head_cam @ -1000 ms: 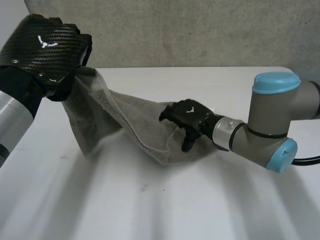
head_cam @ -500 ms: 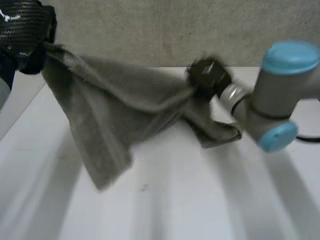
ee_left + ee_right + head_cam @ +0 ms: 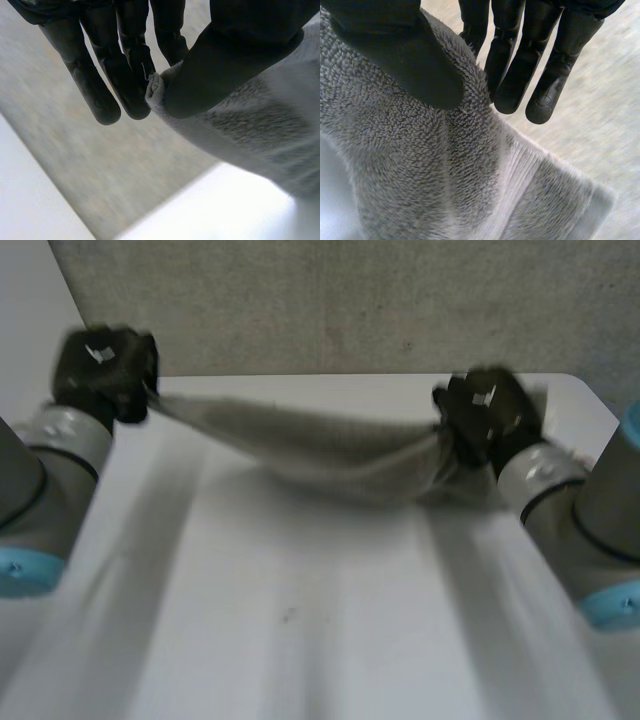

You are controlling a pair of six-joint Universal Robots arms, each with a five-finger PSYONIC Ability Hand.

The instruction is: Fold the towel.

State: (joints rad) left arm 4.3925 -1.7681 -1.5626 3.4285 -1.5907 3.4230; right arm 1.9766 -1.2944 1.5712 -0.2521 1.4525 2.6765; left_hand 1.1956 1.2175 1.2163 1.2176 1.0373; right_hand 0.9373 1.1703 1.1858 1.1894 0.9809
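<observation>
Left hand (image 3: 103, 368) and right hand (image 3: 490, 412) each pinch the towel (image 3: 320, 447).

The towel (image 3: 420, 165) is grey terry cloth, a rough, looped pile that turns flatter and ribbed near one edge. The right hand (image 3: 512, 70) looks like smooth black plastic, faintly shiny. The table (image 3: 300, 640) is white, smooth and matt.

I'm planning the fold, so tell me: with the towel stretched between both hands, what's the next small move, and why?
Probably lower both hands together to lay the towel flat on the table. The left hand and right hand each pinch one end, and it hangs between them with its middle sagging, not yet spread out.
</observation>
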